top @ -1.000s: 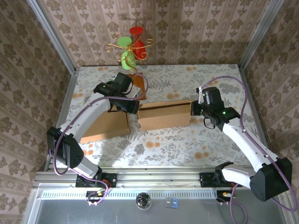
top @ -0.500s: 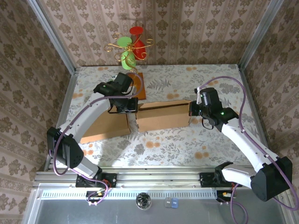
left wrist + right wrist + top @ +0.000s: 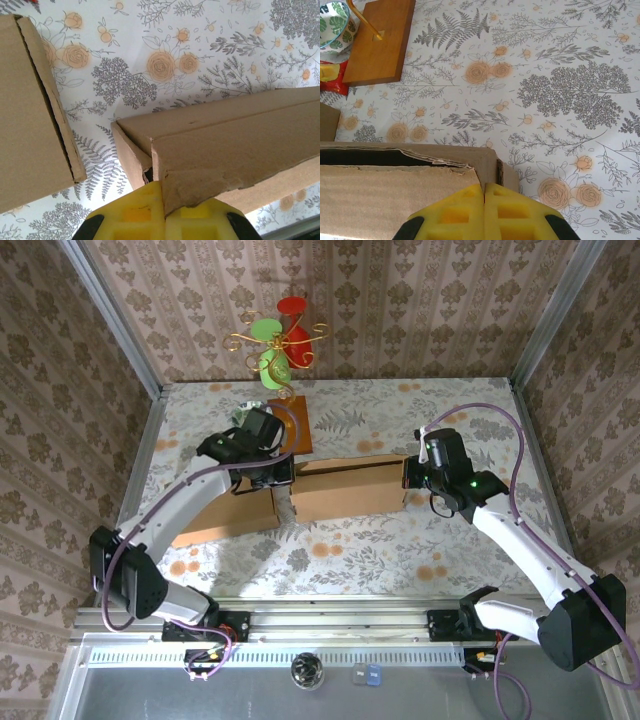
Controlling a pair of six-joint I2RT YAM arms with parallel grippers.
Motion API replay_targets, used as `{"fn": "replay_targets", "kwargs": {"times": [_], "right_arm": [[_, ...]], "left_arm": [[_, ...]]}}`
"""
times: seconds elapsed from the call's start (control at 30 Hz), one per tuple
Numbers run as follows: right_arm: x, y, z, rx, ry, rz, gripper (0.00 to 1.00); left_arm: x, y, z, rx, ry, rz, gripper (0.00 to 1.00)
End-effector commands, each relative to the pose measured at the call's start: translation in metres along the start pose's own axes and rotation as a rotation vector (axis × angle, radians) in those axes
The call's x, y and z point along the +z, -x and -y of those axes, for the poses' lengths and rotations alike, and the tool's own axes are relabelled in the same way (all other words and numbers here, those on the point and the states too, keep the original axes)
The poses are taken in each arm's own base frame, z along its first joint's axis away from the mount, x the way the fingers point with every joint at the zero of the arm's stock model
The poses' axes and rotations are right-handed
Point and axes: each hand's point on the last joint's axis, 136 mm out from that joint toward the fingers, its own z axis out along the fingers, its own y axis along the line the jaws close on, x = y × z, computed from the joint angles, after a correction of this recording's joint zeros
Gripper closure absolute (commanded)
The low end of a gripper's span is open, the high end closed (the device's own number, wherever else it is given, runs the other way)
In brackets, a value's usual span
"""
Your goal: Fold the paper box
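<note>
My right gripper [image 3: 413, 476] has nudged leftward, and the paper box [image 3: 348, 492] has slid with it across the middle of the table [image 3: 420, 545], closing on the loose cardboard sheet [image 3: 228, 512]. My left gripper [image 3: 281, 473] has only turned in place, pads [image 3: 131, 216] pinching the box's end flap (ragged already). My right pads [image 3: 455, 212] are pressed together at the other end; whether card is nipped there I cannot tell. The top seam gapes, so I judge the fold unfinished.

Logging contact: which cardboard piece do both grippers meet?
The long box in the middle: left gripper and right gripper at its ends. The other piece lies apart, left.
</note>
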Motion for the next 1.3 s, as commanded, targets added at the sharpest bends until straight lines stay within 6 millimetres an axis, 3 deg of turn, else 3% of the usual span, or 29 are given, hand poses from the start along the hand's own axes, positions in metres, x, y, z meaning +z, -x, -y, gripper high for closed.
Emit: {"fn": "replay_targets", "kwargs": {"times": [0.0,0.4,0.6,0.73,0.8,0.9,1.13,1.27], "right_arm": [[0.004,-0.004,0.001,0.009,-0.016,0.007,1.0],[0.008,-0.015,0.003,-0.015,-0.033,0.003,1.0],[-0.005,-0.012,0.007,0.033,-0.056,0.007,1.0],[-0.017,-0.013,0.007,0.134,-0.054,-0.005,0.88],[-0.022,-0.014,0.008,0.21,-0.056,-0.011,0.71],[-0.032,-0.019,0.008,0.332,-0.054,-0.033,0.6],[-0.058,-0.009,0.005,0.817,-0.031,0.001,0.5],[-0.059,-0.008,0.005,1.115,0.017,0.045,0.45]], "left_arm": [[0.01,-0.013,-0.015,-0.008,0.05,-0.01,1.0],[0.03,-0.035,-0.028,0.048,0.096,0.072,1.0],[0.034,-0.044,-0.037,0.068,0.151,0.091,1.0],[0.034,-0.046,-0.039,0.072,0.165,0.094,1.0],[0.034,-0.045,-0.04,0.077,0.17,0.097,1.0],[0.034,-0.045,-0.04,0.079,0.172,0.097,1.0],[0.034,-0.043,-0.037,0.094,0.167,0.098,1.0],[0.033,-0.042,-0.035,0.101,0.167,0.096,1.0]]}}
